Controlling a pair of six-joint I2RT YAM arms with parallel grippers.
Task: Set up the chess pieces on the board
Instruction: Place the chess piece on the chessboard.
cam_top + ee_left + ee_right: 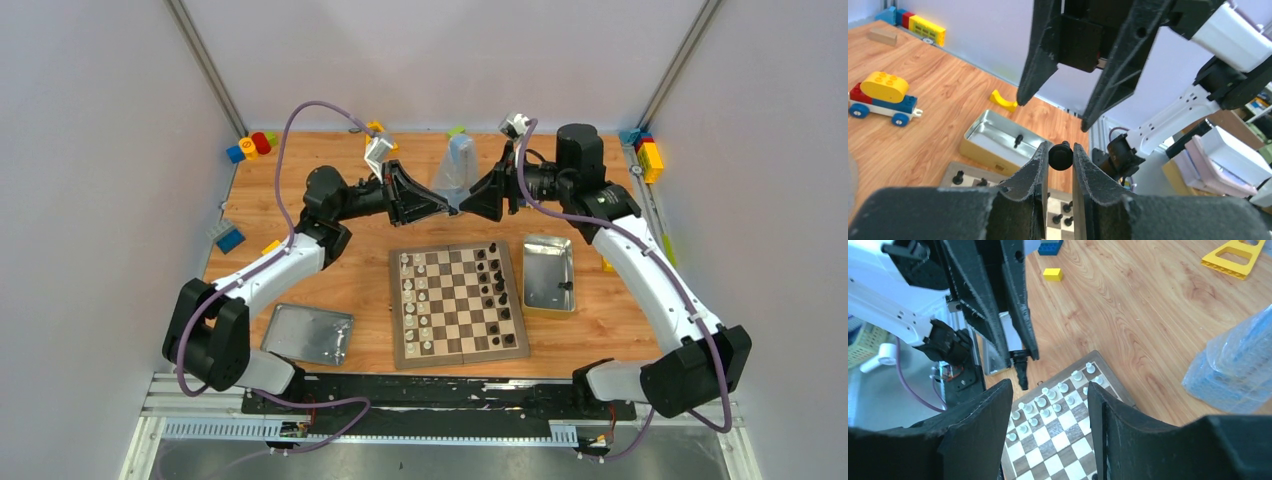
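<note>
The board (458, 305) lies at the table's front middle, with cream-white chess pieces (415, 295) along its left side and black ones (492, 285) along its right. Behind the board and above it, the two grippers meet tip to tip. My left gripper (1060, 150) is shut on a black chess piece (1060, 156), which hangs head down over the board's edge in the right wrist view (1020, 372). My right gripper (1049, 390) faces it, open and holding nothing. One black piece (1018, 140) lies in the silver tin (548, 272).
The tin's lid (308, 333) lies left of the board. A clear plastic bag (457, 165) stands behind the grippers. Toy blocks sit at the back left (252, 145), back right (648, 155) and left edge (228, 238). A yellow curved block (1003, 101) lies beyond the tin.
</note>
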